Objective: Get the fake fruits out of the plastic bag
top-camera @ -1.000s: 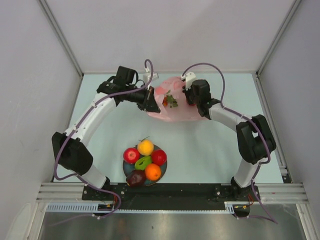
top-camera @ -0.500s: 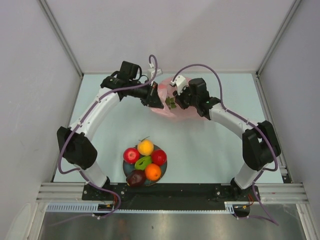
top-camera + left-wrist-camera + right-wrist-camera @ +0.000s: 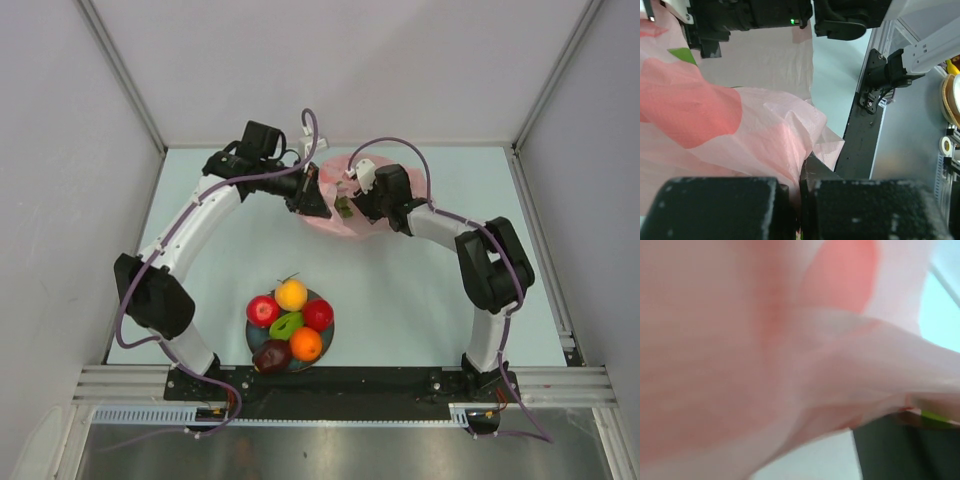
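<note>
Table [image 3: 430,290]: bare span between bag and plate, side walls [image 3: 120,90] close at left and right of frame.
Plastic bag [image 3: 340,224]: upper centre, bunched (presumably held to open its mouth).
Plate [image 3: 250,335]: lower centre, carries six fake fruits [image 3: 306,343], already out.
Left gripper [image 3: 313,200]: clamped on bag film.
Right gripper [image 3: 352,207]: against bag; fingers opening.

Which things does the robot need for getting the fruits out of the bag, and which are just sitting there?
For the job:
plastic bag
fake fruits, six out already
left pincer, pinching the bag
right pincer, at the bag

Just sitting there:
dark plate under the fruits
table
</note>
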`<state>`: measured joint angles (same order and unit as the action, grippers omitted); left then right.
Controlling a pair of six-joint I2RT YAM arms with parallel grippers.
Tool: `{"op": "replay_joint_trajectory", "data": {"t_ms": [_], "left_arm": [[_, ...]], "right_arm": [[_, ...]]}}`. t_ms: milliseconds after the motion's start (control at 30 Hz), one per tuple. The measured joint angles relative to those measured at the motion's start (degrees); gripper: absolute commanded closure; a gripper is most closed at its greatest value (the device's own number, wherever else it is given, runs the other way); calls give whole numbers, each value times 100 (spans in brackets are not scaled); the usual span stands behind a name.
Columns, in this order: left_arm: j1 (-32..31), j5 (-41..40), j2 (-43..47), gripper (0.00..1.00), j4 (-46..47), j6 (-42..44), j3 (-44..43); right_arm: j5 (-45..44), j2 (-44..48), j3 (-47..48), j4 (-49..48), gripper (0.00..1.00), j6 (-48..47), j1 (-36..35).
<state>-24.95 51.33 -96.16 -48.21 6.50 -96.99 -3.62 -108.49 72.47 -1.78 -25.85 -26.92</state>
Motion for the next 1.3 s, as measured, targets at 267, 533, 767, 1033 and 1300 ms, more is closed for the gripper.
{"op": "replay_joint_trajectory", "data": {"t_ms": [267,533,767,1033,1300], "left_arm": [[-87,13,-24,100,-90,111,-13],[-192,-9,-203,100,-85,111,-138],[-269,-125,-256,100,-109,221,-173],[-317,-522,-586,100,-166,363,-365],[-354,-570,-691,100,-264,498,-782]], "right_arm": [[-579,-660,297,-619,20,-313,66],[-511,-1862,1554,-599,63,-442,232],[35,-1499,1386,-448,75,-188,476],[1117,811,409,442,77,380,603],[1567,1233,70,828,68,634,540]]}}
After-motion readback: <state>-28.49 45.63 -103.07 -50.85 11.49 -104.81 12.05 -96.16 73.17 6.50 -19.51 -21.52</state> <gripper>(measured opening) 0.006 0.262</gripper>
